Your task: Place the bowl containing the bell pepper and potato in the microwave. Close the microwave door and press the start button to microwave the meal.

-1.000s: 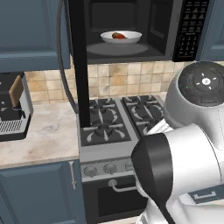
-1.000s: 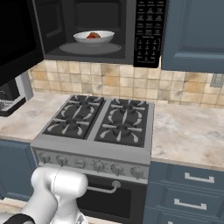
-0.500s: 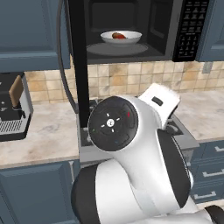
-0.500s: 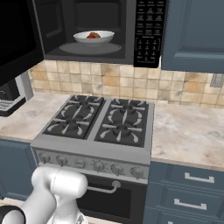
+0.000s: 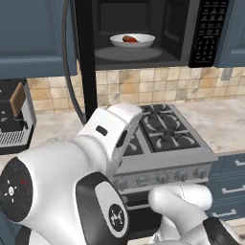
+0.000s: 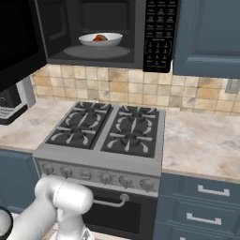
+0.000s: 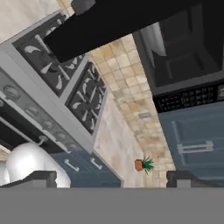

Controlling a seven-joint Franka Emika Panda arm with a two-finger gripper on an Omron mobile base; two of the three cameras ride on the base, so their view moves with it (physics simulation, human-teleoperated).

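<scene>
The microwave door stands swung wide to the left, its long edge upright and its face turned sideways; the microwave sits above the stove; inside it the bowl holds the bell pepper, the potato beside it; since a second ago the arm has swung across and low; gripper fingertips stand well apart, open, holding nothing, far below the bowl.
</scene>
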